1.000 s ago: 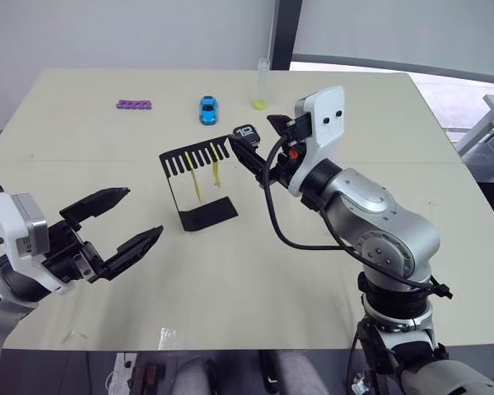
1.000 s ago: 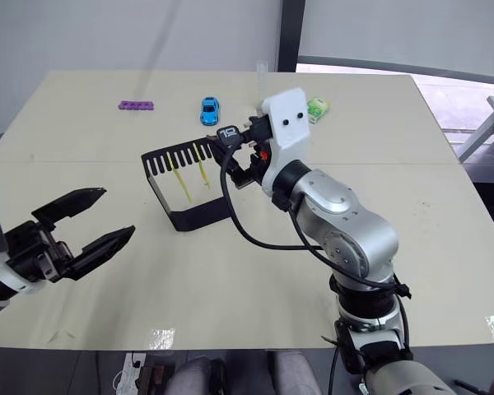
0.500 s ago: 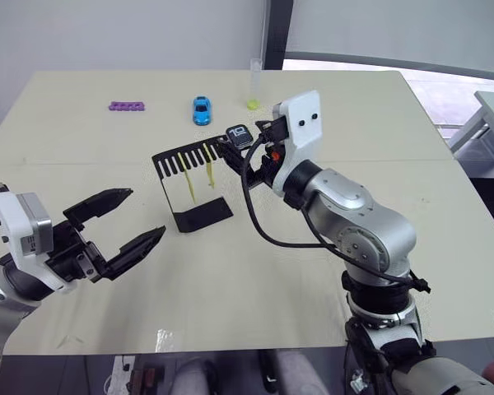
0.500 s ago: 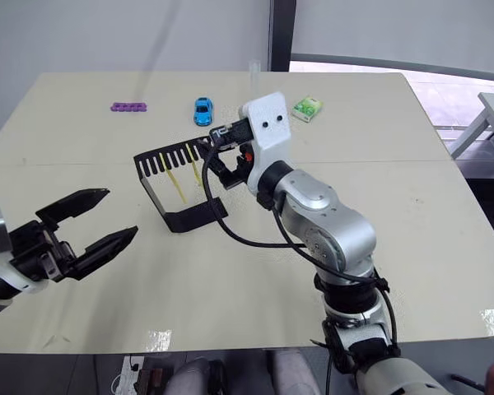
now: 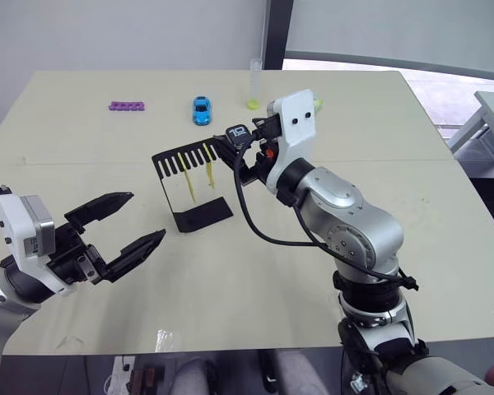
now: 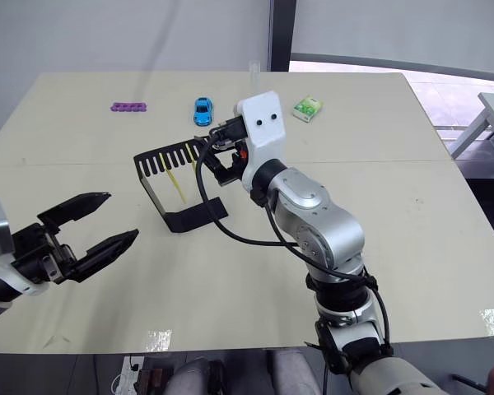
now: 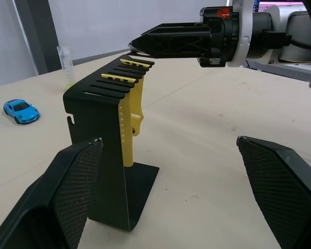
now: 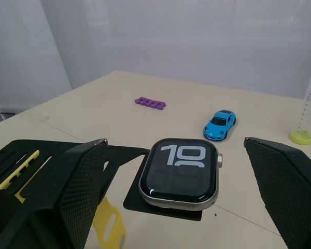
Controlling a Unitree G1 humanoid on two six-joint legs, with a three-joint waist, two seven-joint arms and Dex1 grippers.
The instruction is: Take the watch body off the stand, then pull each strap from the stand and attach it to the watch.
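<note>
The watch body, black with white digits on its screen, lies on the end of the stand's top plate. My right gripper is open, one finger on each side of the watch body, neither touching it. Two yellow straps hang down from the comb slots of the stand; the left wrist view shows them side by side. My left gripper hovers open over the table, in front of and to the left of the stand, holding nothing.
Behind the stand, along the far side of the table, are a blue toy car, a purple piece and a clear tube with a yellow tip. A green box lies at the back right.
My right gripper has moved only slightly left toward the stand, and its fingers still flank the watch body. The left gripper stays open in about the same place. The camera has shifted slightly.
</note>
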